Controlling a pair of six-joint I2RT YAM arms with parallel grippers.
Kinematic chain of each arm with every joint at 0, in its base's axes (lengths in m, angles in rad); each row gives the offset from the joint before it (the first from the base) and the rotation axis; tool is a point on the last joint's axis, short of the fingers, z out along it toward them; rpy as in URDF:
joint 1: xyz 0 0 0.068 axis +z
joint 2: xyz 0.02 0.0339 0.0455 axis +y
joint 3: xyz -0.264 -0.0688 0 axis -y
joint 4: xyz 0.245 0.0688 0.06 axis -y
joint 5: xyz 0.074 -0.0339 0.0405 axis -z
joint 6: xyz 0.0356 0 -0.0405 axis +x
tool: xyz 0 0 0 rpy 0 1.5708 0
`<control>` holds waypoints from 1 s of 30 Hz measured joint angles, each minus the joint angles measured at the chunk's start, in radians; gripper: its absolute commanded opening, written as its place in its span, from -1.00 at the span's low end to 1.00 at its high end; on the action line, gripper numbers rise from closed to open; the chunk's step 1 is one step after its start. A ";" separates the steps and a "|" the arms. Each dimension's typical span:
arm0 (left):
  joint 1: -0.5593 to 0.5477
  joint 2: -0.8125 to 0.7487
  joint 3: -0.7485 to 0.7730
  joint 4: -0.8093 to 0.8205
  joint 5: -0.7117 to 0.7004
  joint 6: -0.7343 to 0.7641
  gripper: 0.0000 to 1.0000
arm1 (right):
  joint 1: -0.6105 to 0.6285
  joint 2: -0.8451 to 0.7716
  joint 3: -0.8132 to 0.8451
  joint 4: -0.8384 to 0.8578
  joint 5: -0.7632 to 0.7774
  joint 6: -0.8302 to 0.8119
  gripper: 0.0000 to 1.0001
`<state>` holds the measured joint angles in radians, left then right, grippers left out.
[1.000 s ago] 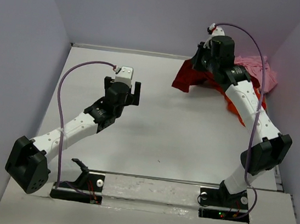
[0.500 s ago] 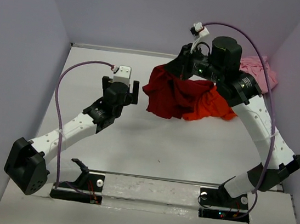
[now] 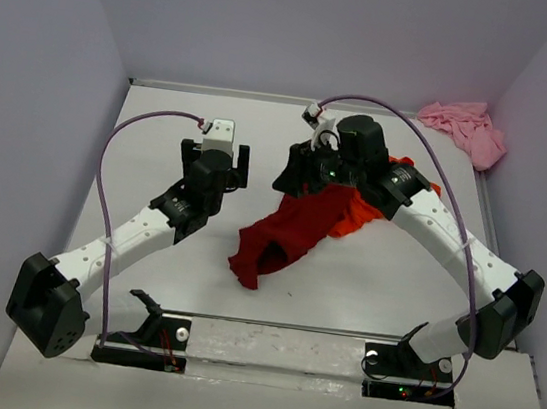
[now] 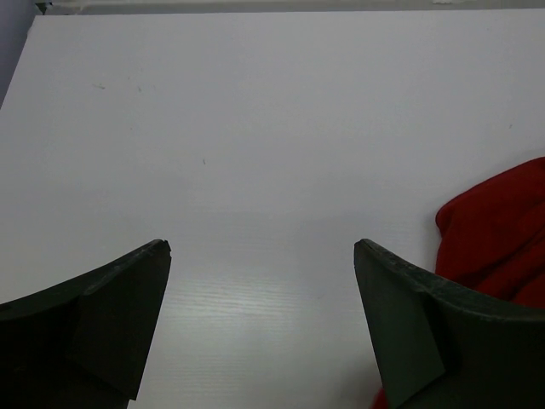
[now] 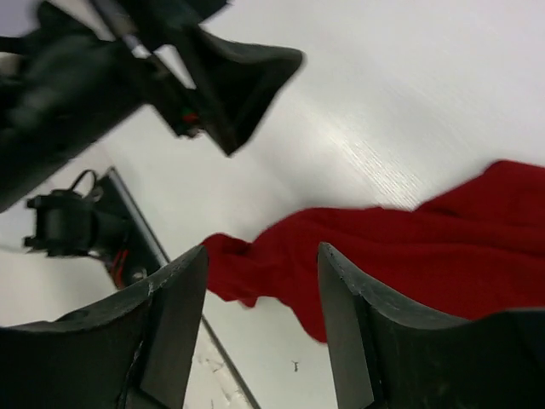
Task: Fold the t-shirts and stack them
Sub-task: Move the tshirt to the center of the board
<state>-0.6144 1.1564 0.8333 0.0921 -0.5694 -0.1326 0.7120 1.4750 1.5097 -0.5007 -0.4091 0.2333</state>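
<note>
The dark red t-shirt [image 3: 285, 231] lies crumpled in a long strip at the table's middle, running toward the near edge. It also shows in the right wrist view [image 5: 426, 247] and at the left wrist view's right edge [image 4: 498, 221]. My right gripper [image 3: 295, 179] [image 5: 262, 251] hovers over its far end, open, with the cloth below the fingers and nothing between them. The bright orange t-shirt [image 3: 361, 212] lies bunched under the right arm, touching the red one. The pale pink t-shirt [image 3: 465, 129] sits crumpled in the back right corner. My left gripper [image 3: 217, 155] [image 4: 262, 247] is open over bare table, left of the red shirt.
Grey walls close in the white table [image 3: 165, 110] on the left, back and right. The arm bases and a metal rail [image 3: 276, 341] run along the near edge. A purple cable [image 3: 421, 153] arcs over the right arm.
The right arm swung from the back right corner to the middle, dragging the dark red and orange shirts along. Its jaws then opened and the red shirt dropped onto the table.
</note>
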 measured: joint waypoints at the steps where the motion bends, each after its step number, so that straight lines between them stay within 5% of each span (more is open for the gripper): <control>1: 0.000 -0.003 0.000 0.000 -0.008 0.000 0.98 | 0.000 0.001 -0.008 -0.001 0.021 -0.002 0.22; 12: 0.000 -0.032 0.000 0.000 -0.050 0.000 0.98 | -0.016 0.085 -0.062 0.006 0.748 0.027 0.25; 23: 0.000 -0.027 0.000 0.000 0.028 -0.003 0.98 | -0.113 0.301 -0.169 -0.042 0.981 0.132 0.19; 30: 0.000 -0.007 0.000 0.000 0.098 -0.006 0.98 | -0.148 0.304 -0.208 -0.069 1.040 0.172 0.20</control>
<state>-0.6144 1.1496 0.8333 0.0925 -0.4717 -0.1390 0.5636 1.7786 1.3022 -0.5697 0.6308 0.4057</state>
